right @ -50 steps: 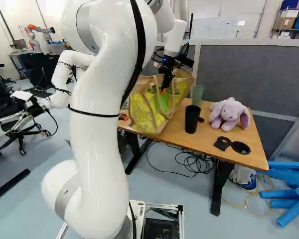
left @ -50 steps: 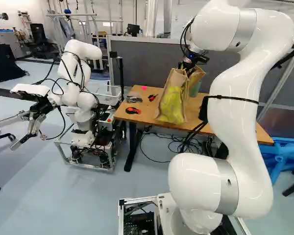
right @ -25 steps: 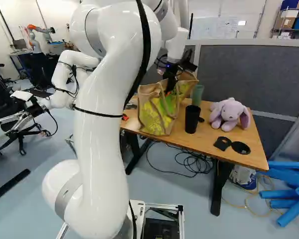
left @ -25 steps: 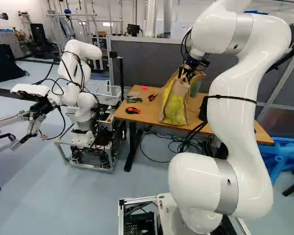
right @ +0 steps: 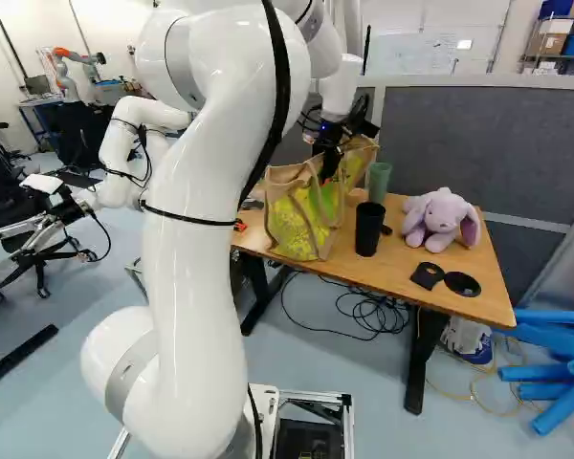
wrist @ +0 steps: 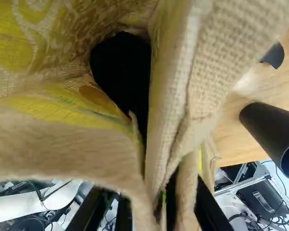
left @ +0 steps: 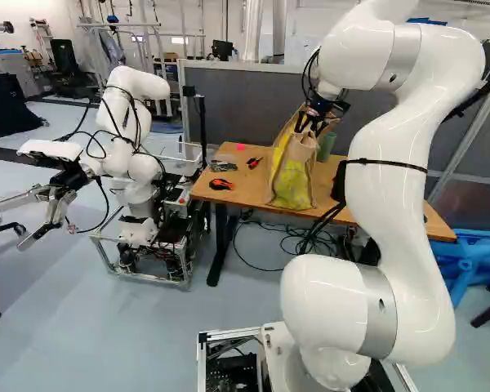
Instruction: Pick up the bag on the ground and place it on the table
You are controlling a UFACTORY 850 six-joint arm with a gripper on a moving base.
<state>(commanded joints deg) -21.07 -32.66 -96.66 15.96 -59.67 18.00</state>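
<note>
Our gripper (left: 310,129) stands with its fingers apart astride the bag (left: 292,178), so lifting away could snag a fold and topple it against the black cup (right: 368,229) beside us.

Is a tan, coarse-woven bag (right: 297,215) w/ yellow-green print. Stands approx. upright, base on the table (right: 394,268), sides creased & uneven up top. Gapes at the mouth just ahead of the fingers (wrist: 212,214), dark down inside; runs in folds btwn them, as they stand apart. Can't tell if pinched from both sides. Has a flat, light-brown wood top & dark legs, i.e. the table; lies below the fingers, partly visible beside the bag's wall.
</note>
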